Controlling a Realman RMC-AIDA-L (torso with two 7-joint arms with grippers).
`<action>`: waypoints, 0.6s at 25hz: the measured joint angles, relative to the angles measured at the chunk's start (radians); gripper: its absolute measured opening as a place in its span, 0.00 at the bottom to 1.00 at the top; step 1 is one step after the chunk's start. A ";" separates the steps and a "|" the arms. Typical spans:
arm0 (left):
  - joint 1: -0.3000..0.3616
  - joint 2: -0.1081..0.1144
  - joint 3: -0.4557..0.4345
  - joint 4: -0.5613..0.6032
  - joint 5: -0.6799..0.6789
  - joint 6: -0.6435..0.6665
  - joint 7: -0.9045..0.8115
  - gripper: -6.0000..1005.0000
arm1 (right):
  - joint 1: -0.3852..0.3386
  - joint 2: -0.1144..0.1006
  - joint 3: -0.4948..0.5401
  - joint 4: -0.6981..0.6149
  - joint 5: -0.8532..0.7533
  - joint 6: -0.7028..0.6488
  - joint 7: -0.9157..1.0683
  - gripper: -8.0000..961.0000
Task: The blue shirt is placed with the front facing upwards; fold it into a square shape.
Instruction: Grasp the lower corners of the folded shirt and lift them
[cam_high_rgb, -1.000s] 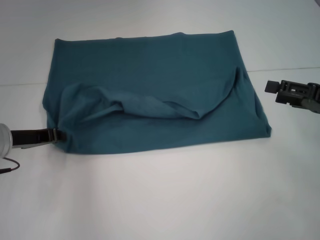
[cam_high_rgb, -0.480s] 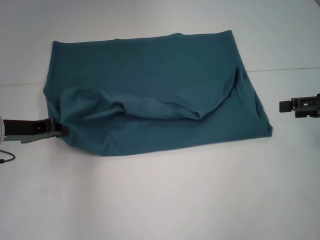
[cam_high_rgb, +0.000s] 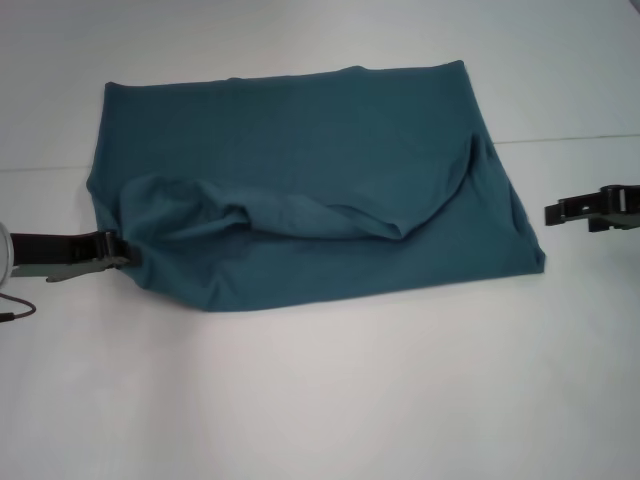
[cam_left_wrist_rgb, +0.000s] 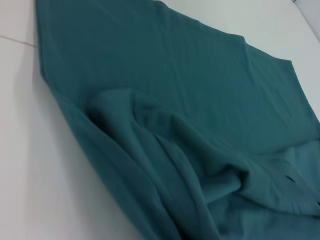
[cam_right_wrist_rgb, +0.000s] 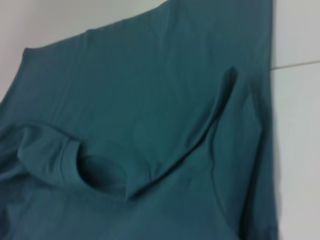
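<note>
The blue shirt (cam_high_rgb: 300, 150) lies partly folded on the white table (cam_high_rgb: 350, 400). A rumpled fold with a sleeve opening runs across its middle, and no lettering shows. My left gripper (cam_high_rgb: 122, 255) is at the shirt's left edge, shut on the fabric where the fold ends. My right gripper (cam_high_rgb: 555, 212) hangs just off the shirt's right edge, apart from it. The left wrist view shows the bunched fold of the shirt (cam_left_wrist_rgb: 200, 75) close up. The right wrist view shows the shirt (cam_right_wrist_rgb: 150, 75) with the sleeve opening.
A thin cable (cam_high_rgb: 15, 308) hangs from the left arm. A seam line (cam_high_rgb: 580, 138) crosses the table behind the right gripper. Bare white table stretches along the near side.
My left gripper has risen slightly with the shirt's edge, and the near-left corner has drawn in. My right gripper has dropped nearer and turned side-on.
</note>
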 joint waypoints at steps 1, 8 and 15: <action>0.000 -0.001 0.000 0.000 0.000 -0.001 0.000 0.02 | 0.007 0.013 -0.012 0.010 -0.010 0.027 -0.002 0.82; -0.001 -0.007 0.000 -0.004 -0.001 -0.014 -0.001 0.02 | 0.066 0.055 -0.051 0.148 -0.091 0.211 0.027 0.82; 0.005 -0.015 0.000 -0.005 -0.001 -0.022 -0.001 0.02 | 0.081 0.084 -0.054 0.171 -0.096 0.304 0.024 0.81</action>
